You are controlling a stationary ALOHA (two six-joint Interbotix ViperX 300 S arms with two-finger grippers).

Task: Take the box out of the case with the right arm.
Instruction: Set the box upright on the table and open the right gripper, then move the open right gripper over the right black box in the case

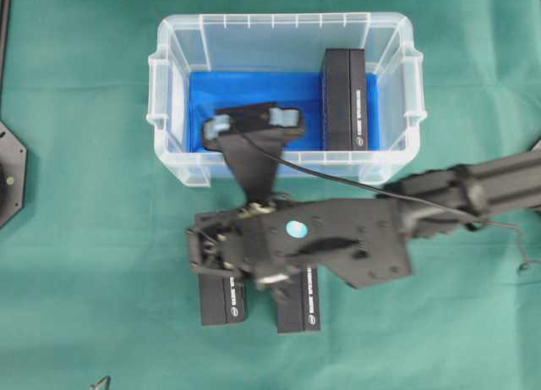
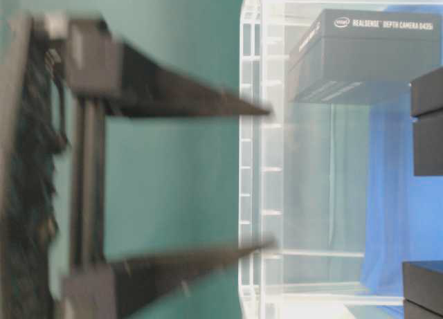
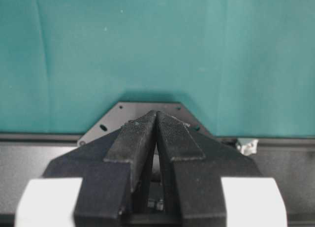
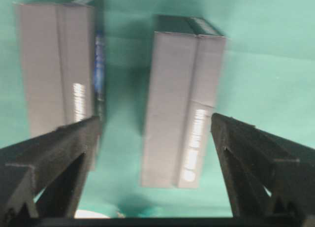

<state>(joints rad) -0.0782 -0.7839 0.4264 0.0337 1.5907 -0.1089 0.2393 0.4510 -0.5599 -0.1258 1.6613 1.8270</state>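
The bench (image 1: 76,238) is covered with green cloth, and the case (image 1: 173,166) stands on it at the far side. One box (image 1: 343,98) is still inside the case, upright against its right wall on the blue bottom. Two other boxes (image 4: 183,104) lie outside, near the front of the case. The right arm (image 1: 456,195) hangs above these two, wrist pointing down. I think the risk is that it comes down on a box already outside, or strikes the case rim while reaching in. The right gripper (image 4: 157,133) has its jaws spread wide and holds nothing. The left gripper (image 3: 156,133) rests apart, its jaws pressed together and empty.
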